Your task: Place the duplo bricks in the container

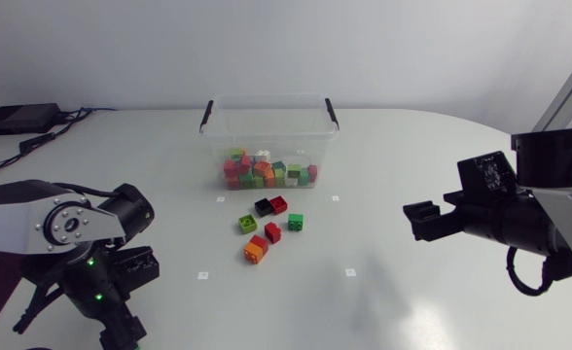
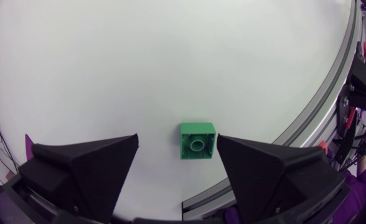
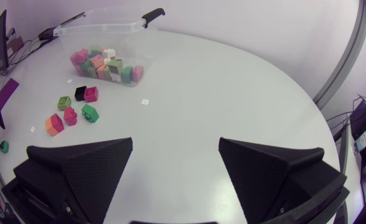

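in the head view my left gripper [image 2: 177, 147] is cut off at the lower edge beneath its own arm, and the green brick [image 2: 197, 140] under it shows there only as a sliver; the left wrist view shows it clearly. the right wrist view has it as a green speck [image 3: 4, 146] beside my left arm at the far side of the table. the container [image 1: 267, 101] is clear with black handles, and the heap of bricks [image 1: 267, 171] inside is too jumbled to count. it stands at the far middle of the table. just in front of it lie loose bricks: a black brick [image 1: 263, 206] touching a red brick [image 1: 279, 203], a dark green brick [image 1: 296, 222], a lime brick [image 1: 248, 224], a second red brick [image 1: 273, 231] and an orange brick [image 1: 256, 250] with red against it. small white markers [image 1: 220, 198] dot the table around them. my left fingers are spread apart; the green brick lies flat on the table under the gap between them, nearer one finger than the other, close to the table's edge. my right gripper [image 3: 176, 146] is also spread wide, with bare table between its fingers, well apart from the loose bricks and the container.
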You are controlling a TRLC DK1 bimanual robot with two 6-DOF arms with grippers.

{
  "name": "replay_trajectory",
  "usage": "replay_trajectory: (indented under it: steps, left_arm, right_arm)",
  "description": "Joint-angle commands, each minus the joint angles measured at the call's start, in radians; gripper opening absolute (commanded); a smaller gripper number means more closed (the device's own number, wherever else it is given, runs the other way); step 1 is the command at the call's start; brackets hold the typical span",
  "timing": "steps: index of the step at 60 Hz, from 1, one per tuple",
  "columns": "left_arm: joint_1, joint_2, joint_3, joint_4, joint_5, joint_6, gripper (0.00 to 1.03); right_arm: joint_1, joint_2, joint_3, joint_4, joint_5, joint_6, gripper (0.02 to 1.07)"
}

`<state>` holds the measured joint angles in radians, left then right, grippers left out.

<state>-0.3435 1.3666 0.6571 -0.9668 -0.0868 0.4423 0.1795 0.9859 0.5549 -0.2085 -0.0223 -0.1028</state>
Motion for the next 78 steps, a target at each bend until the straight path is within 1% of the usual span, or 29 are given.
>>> replay_trajectory:
  steps: [1, 7, 8, 11, 14, 15, 23, 34, 38, 42, 45, 46, 47, 48, 49, 56, 60, 65, 76, 78]
  left_arm:
    - [-0.002, 0.042, -0.024, 0.007, 0.004, -0.008, 0.72]
    - [-0.002, 0.077, -0.025, 0.017, 0.004, -0.024, 0.66]
    - [-0.002, 0.091, -0.027, 0.019, 0.004, -0.027, 0.61]
    - [0.000, 0.111, -0.025, 0.022, 0.004, -0.030, 0.56]
    - [0.000, 0.121, -0.027, 0.023, 0.004, -0.031, 0.47]
    - [-0.002, 0.123, -0.027, 0.023, 0.004, -0.031, 0.46]
    - [-0.012, 0.134, -0.024, 0.020, 0.004, -0.033, 0.42]
    - [-0.043, 0.106, -0.002, 0.017, 0.004, -0.047, 0.42]
    - [-0.037, 0.095, 0.030, 0.007, 0.004, -0.050, 0.44]
    - [-0.029, 0.077, 0.059, -0.018, 0.004, -0.048, 0.57]
    - [-0.020, 0.061, 0.073, -0.024, 0.004, -0.043, 0.72]
    - [-0.020, 0.060, 0.075, -0.026, 0.004, -0.043, 0.75]
    - [-0.017, 0.058, 0.078, -0.027, 0.002, -0.043, 0.82]
    - [-0.015, 0.058, 0.081, -0.029, 0.002, -0.042, 0.85]
    - [-0.014, 0.057, 0.082, -0.029, 0.002, -0.042, 0.87]
    - [-0.019, 0.040, 0.082, -0.064, 0.004, -0.042, 0.87]
    - [-0.042, 0.025, 0.075, -0.095, 0.004, -0.048, 0.87]
    - [-0.055, 0.026, 0.061, -0.105, 0.004, -0.059, 0.86]
    - [-0.058, 0.085, 0.033, -0.079, 0.004, -0.068, 0.86]
    - [-0.055, 0.104, 0.027, -0.069, 0.004, -0.066, 0.82]
  right_arm:
    - [0.025, 0.036, 0.043, -0.020, 0.001, -0.026, 1.02]
    - [0.041, 0.080, 0.065, -0.025, 0.007, -0.052, 1.02]
    - [0.049, 0.088, 0.068, -0.026, 0.012, -0.064, 1.02]
    - [0.066, 0.112, 0.082, -0.035, 0.028, -0.095, 1.02]
    - [0.071, 0.148, 0.106, -0.046, 0.033, -0.095, 1.02]
    - [0.071, 0.163, 0.115, -0.051, 0.033, -0.095, 1.02]
    - [0.083, 0.263, 0.171, -0.071, 0.033, -0.117, 1.02]
    - [0.120, 0.277, 0.181, -0.069, 0.033, -0.144, 1.02]
    - [0.129, 0.281, 0.180, -0.069, 0.033, -0.153, 1.02]
    - [0.137, 0.286, 0.175, -0.069, 0.033, -0.170, 1.02]
    - [0.140, 0.289, 0.172, -0.069, 0.033, -0.172, 1.02]
    - [0.140, 0.289, 0.171, -0.069, 0.033, -0.172, 1.02]
    - [0.141, 0.290, 0.171, -0.069, 0.033, -0.173, 1.02]
    - [0.141, 0.292, 0.169, -0.069, 0.033, -0.175, 1.02]
    - [0.143, 0.292, 0.168, -0.069, 0.033, -0.175, 1.02]
    - [0.143, 0.295, 0.169, -0.068, 0.033, -0.175, 1.02]
    - [0.144, 0.295, 0.177, -0.068, 0.033, -0.173, 1.02]
    - [0.144, 0.295, 0.185, -0.068, 0.035, -0.173, 1.02]
    - [0.156, 0.295, 0.197, -0.069, 0.038, -0.170, 1.02]
    - [0.158, 0.295, 0.198, -0.069, 0.041, -0.169, 1.02]
